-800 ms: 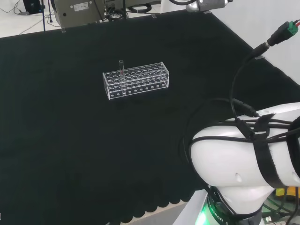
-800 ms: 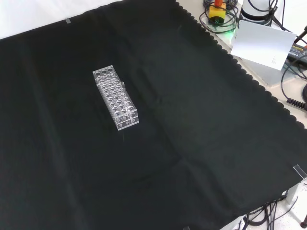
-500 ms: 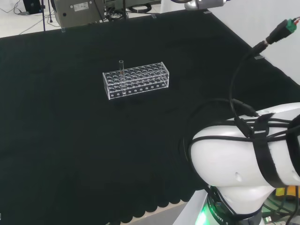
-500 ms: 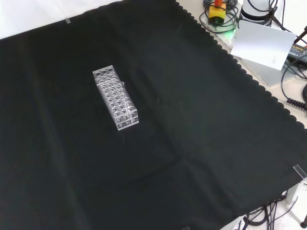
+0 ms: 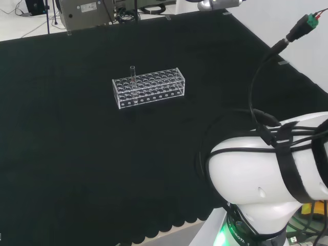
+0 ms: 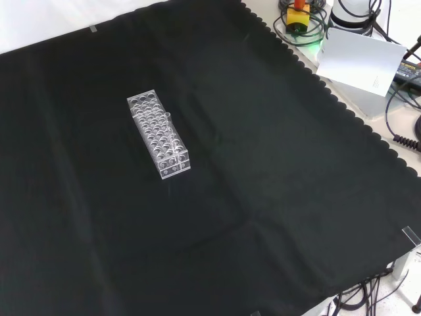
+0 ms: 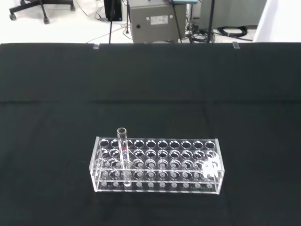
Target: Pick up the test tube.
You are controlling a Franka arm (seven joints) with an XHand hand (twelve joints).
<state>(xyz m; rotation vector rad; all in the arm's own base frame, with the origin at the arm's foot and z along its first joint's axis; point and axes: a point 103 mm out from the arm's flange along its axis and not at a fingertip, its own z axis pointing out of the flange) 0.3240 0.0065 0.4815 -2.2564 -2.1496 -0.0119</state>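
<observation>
**Test tube upright in its rack, my hand's state unknown**

A clear plastic test tube rack (image 5: 148, 87) stood on the black cloth (image 5: 77, 154) that covered the counter. In the head view it sat left of my big white arm link (image 5: 266, 174) and farther off, well apart from it, with its long side running across the view. In the front view the same rack (image 6: 158, 133) lay left of the middle of the cloth (image 6: 276, 164), its long side running away from the camera at a slant.

The test tube (image 5: 133, 78) stood upright in one of the rack's holes, near the rack's left end as the head view showed it, and its open mouth rose above the rack's top plate. In the wrist view the tube (image 7: 123, 155) was plain to see: a clear tube with a round rim, standing in a hole in the second column from one end of the rack (image 7: 157, 165), with a small red mark on it just below the top plate. In the front view the tube (image 6: 168, 125) was faint, a thin clear line above the rack's nearer half. The other holes I could make out in the wrist view looked empty.

Nothing touched the tube or the rack. I could not tell whether my hand was apart or closed.

Black cables (image 5: 256, 102) ran over my white link in the head view.
</observation>
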